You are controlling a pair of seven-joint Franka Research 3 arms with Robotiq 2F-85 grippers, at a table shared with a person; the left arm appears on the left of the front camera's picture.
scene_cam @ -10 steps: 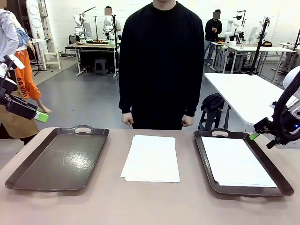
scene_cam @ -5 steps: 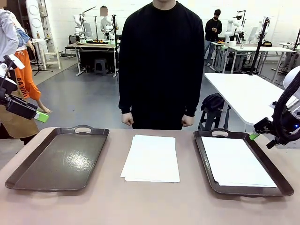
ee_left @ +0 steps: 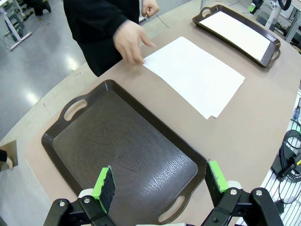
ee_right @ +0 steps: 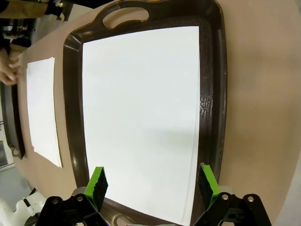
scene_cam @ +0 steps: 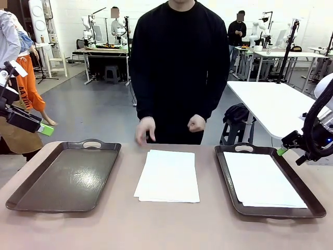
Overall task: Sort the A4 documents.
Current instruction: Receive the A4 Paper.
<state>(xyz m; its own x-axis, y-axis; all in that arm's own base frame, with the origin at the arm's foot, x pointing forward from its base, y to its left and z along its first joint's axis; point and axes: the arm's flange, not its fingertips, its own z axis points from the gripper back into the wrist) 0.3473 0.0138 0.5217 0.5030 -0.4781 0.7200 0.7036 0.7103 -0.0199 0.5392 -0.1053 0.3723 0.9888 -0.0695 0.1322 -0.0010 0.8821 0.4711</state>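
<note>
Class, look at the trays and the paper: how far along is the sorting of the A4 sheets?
Done: white paper lies in the right tray. In hand: nothing; the left pincer and right pincer stand open while a person's hand hovers by the middle stack. Left: that stack; the left tray holds no paper.

The left gripper point(ee_left: 160, 181) hung high at the robot's left side, angled down and forward, its jaws spread wide with the green pads point(ee_left: 104, 185) facing each other and nothing between them. The right gripper point(ee_right: 152, 181) hovered lower at the robot's right side, likewise wide open and empty, with its white arm point(scene_cam: 328, 86) curving in above it.
</note>
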